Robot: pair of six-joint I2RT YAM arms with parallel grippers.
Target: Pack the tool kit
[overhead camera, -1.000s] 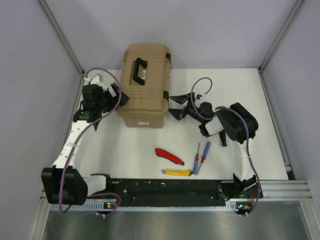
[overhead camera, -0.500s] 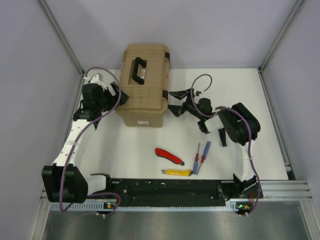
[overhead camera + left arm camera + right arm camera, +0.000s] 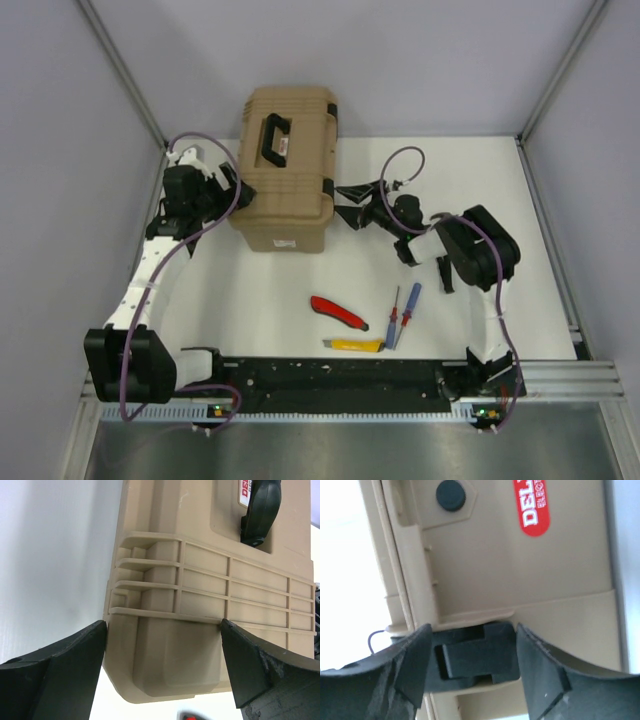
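Observation:
The tan ribbed toolbox (image 3: 290, 190) stands shut at the back middle, its black handle (image 3: 273, 140) on top. My left gripper (image 3: 233, 192) is open at the box's left end; in the left wrist view (image 3: 162, 630) its fingertips (image 3: 90, 640) straddle that end of the box (image 3: 165, 655). My right gripper (image 3: 347, 203) is open at the box's right side; in the right wrist view (image 3: 472, 655) its fingers flank the black latch (image 3: 470, 657). The red knife (image 3: 338, 312), yellow knife (image 3: 357, 345), red screwdriver (image 3: 394, 312) and blue screwdriver (image 3: 408, 305) lie on the table. The hammer is partly out of view under my right arm.
A long shallow black tray (image 3: 330, 378) lies along the near edge between the arm bases. Grey walls and metal rails close in the white table (image 3: 250, 300) at left, right and back.
My right gripper has moved slightly left, still at the toolbox's right latch. The left gripper and the box have shifted slightly. The loose tools have not moved.

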